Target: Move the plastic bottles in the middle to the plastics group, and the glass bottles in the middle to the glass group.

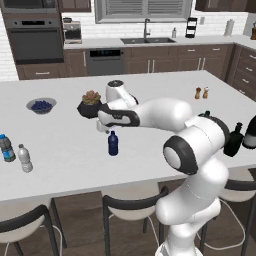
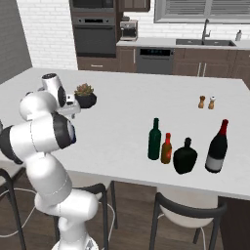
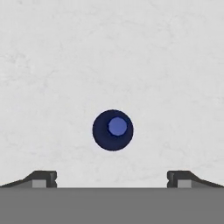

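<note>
The small dark blue plastic bottle [image 1: 113, 143] stands upright on the white island. In the hand view I look straight down on its blue cap [image 3: 113, 130]. My gripper [image 3: 112, 179] hangs open above it, fingers [image 3: 43, 178] spread wide and apart from it; in the left base view the gripper [image 1: 103, 128] is just up-left of the bottle. The tall green glass bottle [image 2: 155, 139] and the amber bottle [image 2: 167, 148] stand together. Beside them are the squat black bottle [image 2: 185, 156] and a dark bottle with a red top [image 2: 218, 147]. Two clear plastic water bottles [image 1: 7, 148] [image 1: 25, 158] stand at the far left.
A potted succulent [image 1: 90, 104] sits just behind my hand, and a bowl of blueberries [image 1: 41, 105] lies farther left. Salt and pepper shakers [image 1: 201, 92] stand at the back right. Stools [image 1: 132, 207] line the island's near edge.
</note>
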Available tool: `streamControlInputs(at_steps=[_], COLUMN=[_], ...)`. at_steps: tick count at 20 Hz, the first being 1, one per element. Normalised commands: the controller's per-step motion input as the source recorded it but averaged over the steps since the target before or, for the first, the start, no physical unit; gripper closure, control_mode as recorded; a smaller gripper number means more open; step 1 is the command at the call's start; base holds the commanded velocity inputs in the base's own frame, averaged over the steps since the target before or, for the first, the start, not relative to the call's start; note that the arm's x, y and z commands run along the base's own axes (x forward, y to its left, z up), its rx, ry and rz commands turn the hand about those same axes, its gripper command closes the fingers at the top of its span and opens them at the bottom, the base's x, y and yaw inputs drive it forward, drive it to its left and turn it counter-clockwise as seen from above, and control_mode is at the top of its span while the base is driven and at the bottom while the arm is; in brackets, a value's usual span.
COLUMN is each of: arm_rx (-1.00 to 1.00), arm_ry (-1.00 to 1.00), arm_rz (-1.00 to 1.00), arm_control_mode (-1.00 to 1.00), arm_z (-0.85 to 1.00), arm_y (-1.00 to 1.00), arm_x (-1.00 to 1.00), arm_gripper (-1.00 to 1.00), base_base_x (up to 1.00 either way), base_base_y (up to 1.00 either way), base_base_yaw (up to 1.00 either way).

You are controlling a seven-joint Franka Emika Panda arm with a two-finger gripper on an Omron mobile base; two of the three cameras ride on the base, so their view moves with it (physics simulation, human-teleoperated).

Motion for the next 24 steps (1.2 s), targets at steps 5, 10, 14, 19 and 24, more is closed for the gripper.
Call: streamControlInputs(at_steps=[5, 10, 14, 19, 24], arm_rx=[0.02, 0.05, 0.01, 0.01, 0.00], arm_ry=[0.00, 0.00, 0.00, 0.00, 0.00], arm_rz=[0.00, 0.00, 0.00, 0.00, 0.00], arm_control_mode=[-1.00, -1.00, -1.00, -1.00, -1.00], arm_z=[-0.34, -0.15, 0.00, -0.01, -0.06], arm_y=[0.00, 0.00, 0.00, 0.00, 0.00], arm_x=[0.01, 0.00, 0.12, 0.22, 0.13], arm_gripper=[-1.00, -1.00, -1.00, -1.00, -1.00], base_base_x=[0.00, 0.00, 0.00, 0.00, 0.00], base_base_y=[0.00, 0.00, 0.00, 0.00, 0.00], base_base_yaw=[0.00, 0.00, 0.00, 0.00, 0.00])
